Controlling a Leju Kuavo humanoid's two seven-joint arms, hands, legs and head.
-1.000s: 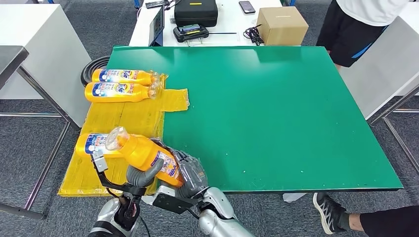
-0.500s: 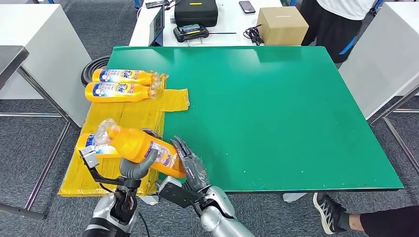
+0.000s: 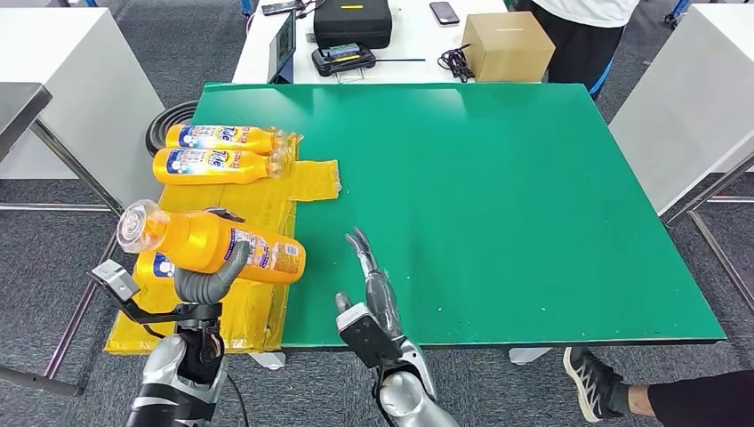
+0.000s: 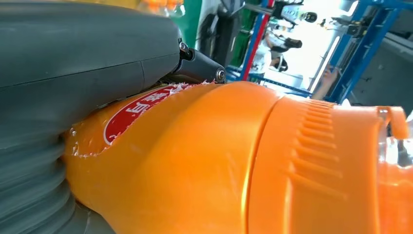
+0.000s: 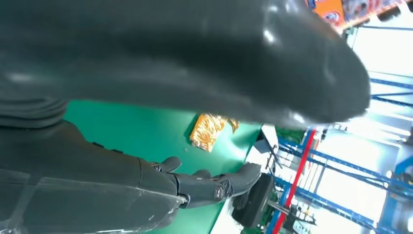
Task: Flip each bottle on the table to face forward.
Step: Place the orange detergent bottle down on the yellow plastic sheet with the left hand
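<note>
Left hand [image 3: 209, 283] wrapped round the middle of an orange bottle [image 3: 213, 245], held level above the yellow mat [image 3: 222, 209], clear cap out toward the left edge. Right hand [image 3: 373, 289] empty, fingers straight and spread, hovering over the green table [image 3: 498, 196] near the front edge. Probably a smooth plastic body, glossy label, likely slick; stiff enough to squeeze, weight uncertain since the fill can't be read. Best purchase around the waist where the grip sits now, not the narrow ribbed shoulder seen close up at the left wrist. Another bottle [image 3: 160, 264] lying half hidden just beneath. Further back, two labelled bottles [image 3: 218, 153] flat side by side on the mat. Beyond, a white desk with a cardboard box [image 3: 507, 44] and black case [image 3: 352, 21], a person [image 3: 582, 36] standing by.
</note>
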